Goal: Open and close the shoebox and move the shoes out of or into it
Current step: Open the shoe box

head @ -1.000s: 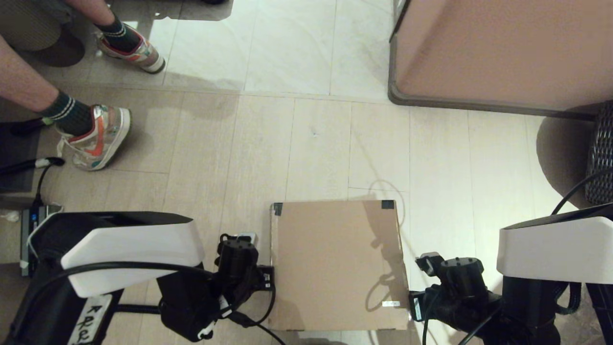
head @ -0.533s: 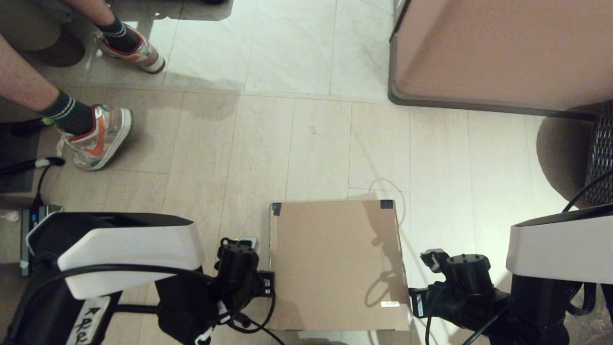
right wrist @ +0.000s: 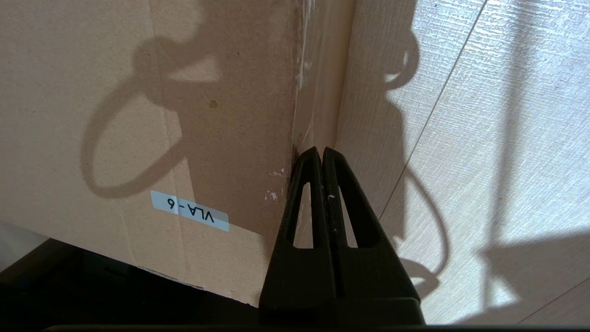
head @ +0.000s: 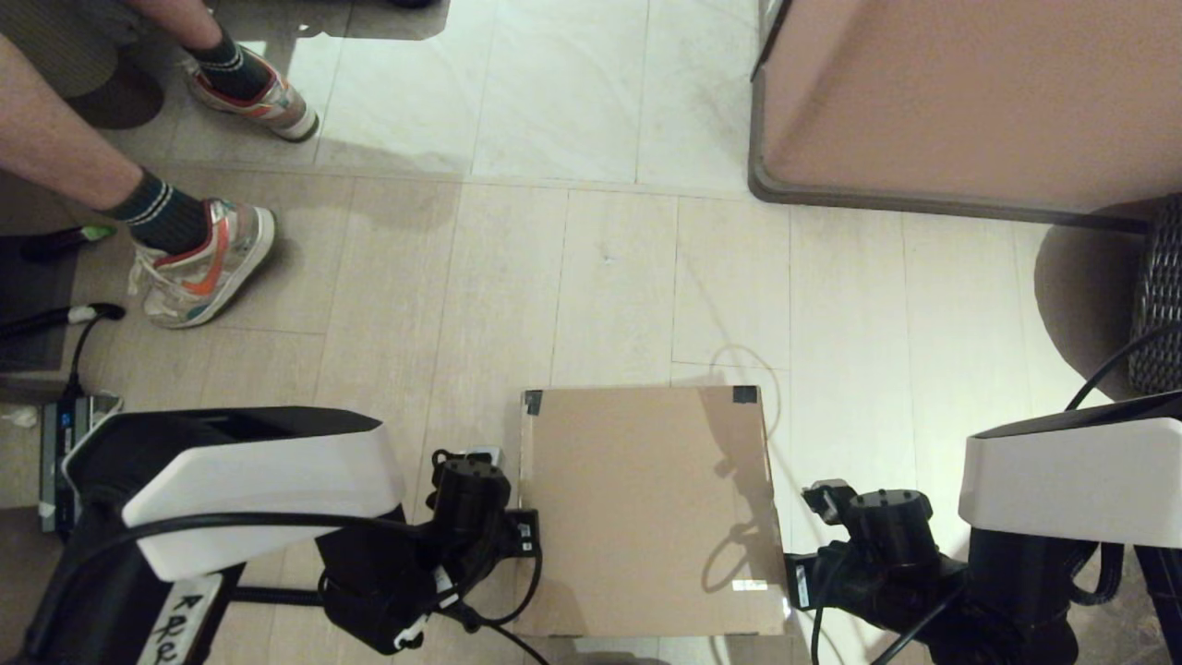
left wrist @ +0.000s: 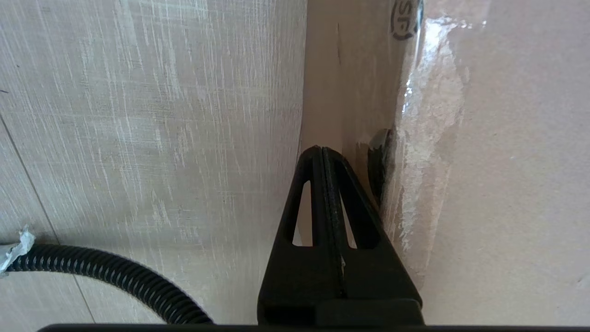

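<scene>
Right now you have both claws pressed together and holding nothing. Left claw [left wrist: 322, 154]: tips at the left side wall of the shoebox [head: 646, 508], just beside a dark finger hole [left wrist: 379, 161] under the lid edge; contact cannot be told. Right claw [right wrist: 320, 154]: tips at the box's right side wall, below the lid edge, near the white sticker [right wrist: 189, 211]. Both arms reach in low, one on each side of the box. Shoebox sits shut on the floor [head: 609, 268] between them, black tape [head: 534, 401] on its two far corners. Against a second ago: your left claw has edged nearer the box, the box stayed put, and the bystander's near sneaker [head: 203, 268] stepped slightly rightward.
</scene>
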